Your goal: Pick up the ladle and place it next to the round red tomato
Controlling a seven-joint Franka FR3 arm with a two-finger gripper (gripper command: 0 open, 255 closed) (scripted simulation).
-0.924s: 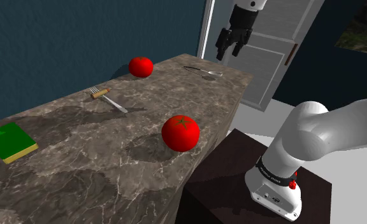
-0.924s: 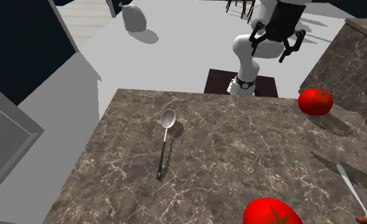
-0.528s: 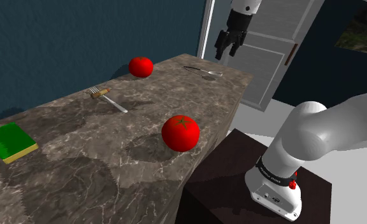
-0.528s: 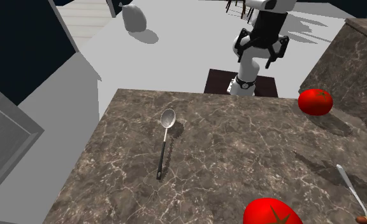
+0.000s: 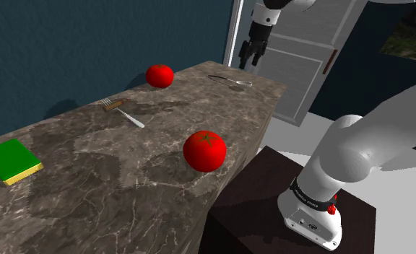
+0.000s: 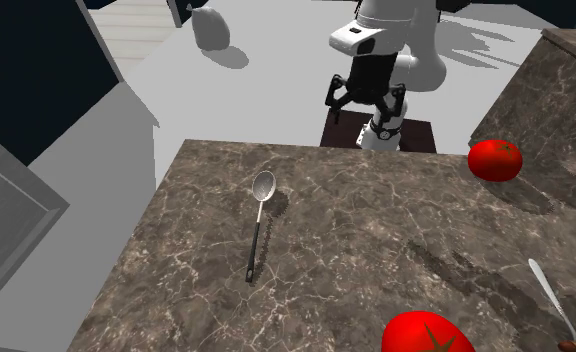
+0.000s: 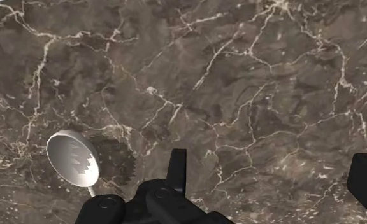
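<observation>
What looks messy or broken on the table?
Nothing stands out. The ladle lies flat, the near tomato and far tomato sit whole, and the fork and green sponge rest flat on the counter.

So the hand hung above the far end of the marble desk, ladle lying flat down there. Big tomato sat by the near edge, smaller tomato near the wall, fork between them, green sponge well apart.
</observation>
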